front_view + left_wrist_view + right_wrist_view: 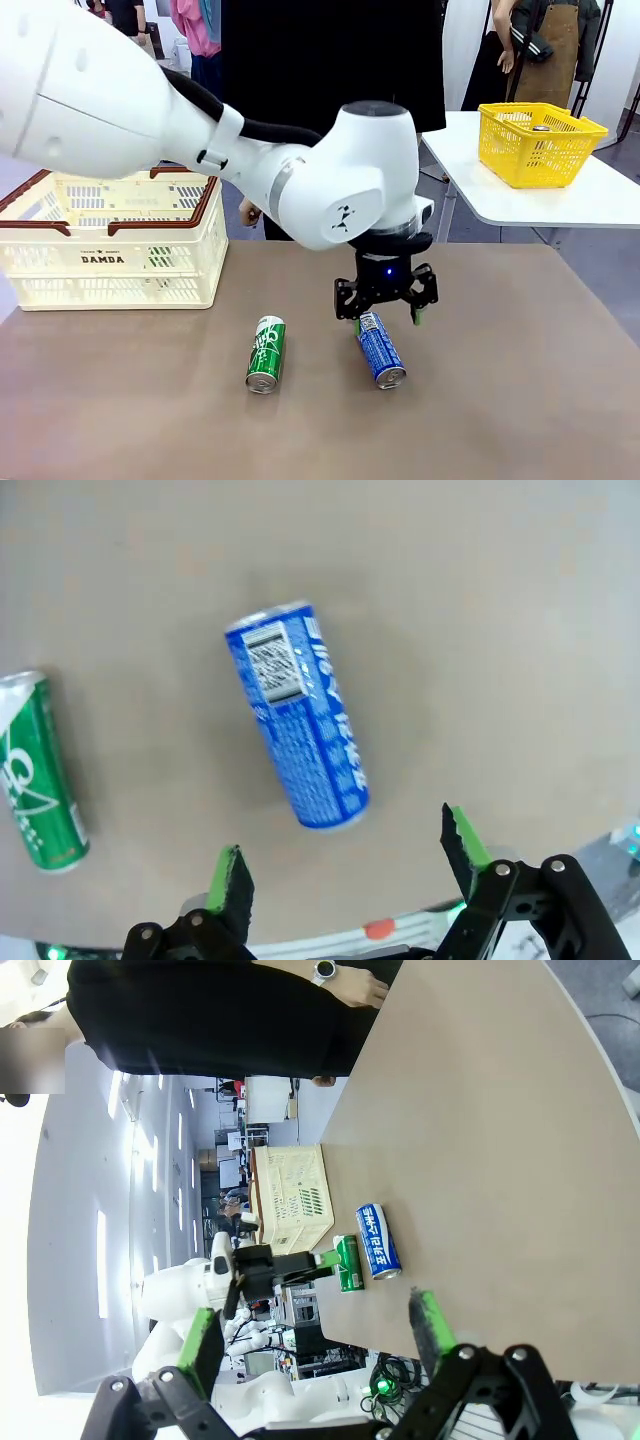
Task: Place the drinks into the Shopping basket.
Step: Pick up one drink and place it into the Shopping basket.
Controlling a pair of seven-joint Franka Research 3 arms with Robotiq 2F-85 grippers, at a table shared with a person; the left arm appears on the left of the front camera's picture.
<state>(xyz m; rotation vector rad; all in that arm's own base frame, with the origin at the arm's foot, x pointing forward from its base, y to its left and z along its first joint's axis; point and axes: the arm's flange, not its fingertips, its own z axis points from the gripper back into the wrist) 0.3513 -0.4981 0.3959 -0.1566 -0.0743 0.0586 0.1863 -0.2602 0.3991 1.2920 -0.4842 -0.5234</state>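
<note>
A blue can with white lettering lies on its side on the brown table, and a green can lies to its left. My left gripper hangs open just above the blue can's far end, fingers on either side of it. In the left wrist view the blue can lies ahead of the open left gripper, with the green can at the left edge. The cream Shopping basket stands at the table's back left. My right gripper is open with nothing in it, far from the blue can and the green can.
A person in black stands at the far side, hands hanging down. A small yellow basket sits on a white side table at the back right. Bare tabletop lies in front of and to the right of the cans.
</note>
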